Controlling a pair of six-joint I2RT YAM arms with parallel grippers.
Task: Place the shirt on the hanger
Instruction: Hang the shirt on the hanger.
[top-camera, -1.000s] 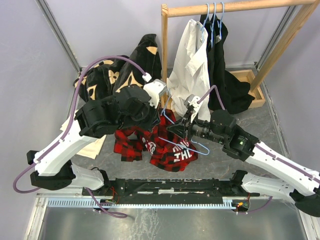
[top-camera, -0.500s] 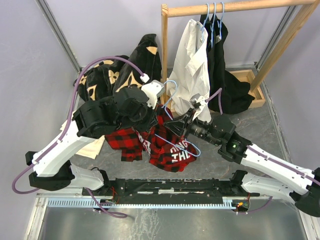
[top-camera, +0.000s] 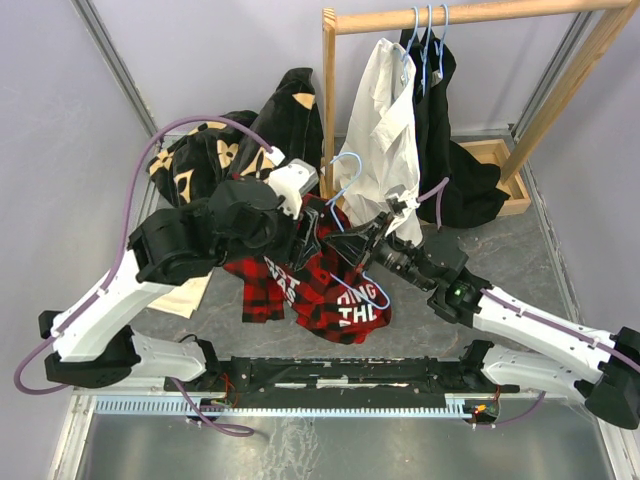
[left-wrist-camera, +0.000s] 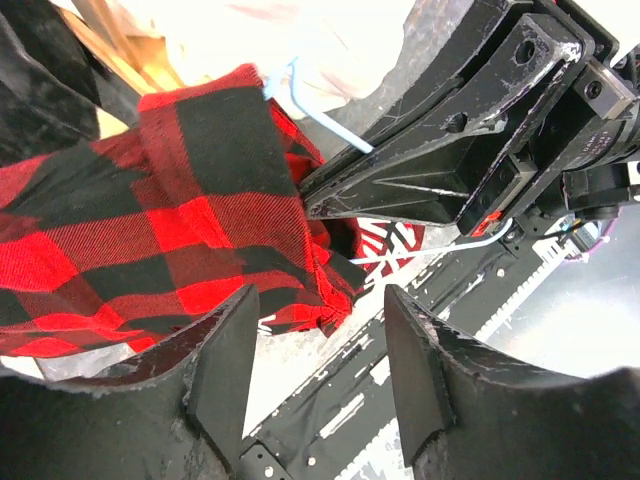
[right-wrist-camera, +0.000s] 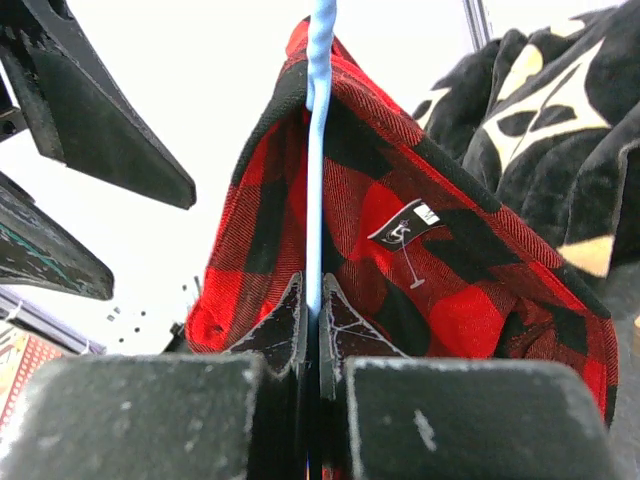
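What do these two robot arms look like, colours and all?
The left arm and right arm are white shells joined by bulky black joints. A purple cable loops over the left arm; the right one carries a small green light. The left end effector and right end effector each have two black, scuffed wedge fingers.

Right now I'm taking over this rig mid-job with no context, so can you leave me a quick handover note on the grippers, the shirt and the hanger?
Left gripper: open and holding nothing, with its jaws just short of the plaid shirt.
Right gripper: shut on the blue wire hanger, which it holds up between the arms.
Done: some shirt fabric is draped over the wire on one side. The rest hangs bunched below.
Left: probably work the shirt over the hanger's other shoulder and straighten it. I cannot tell exactly how far on it is.
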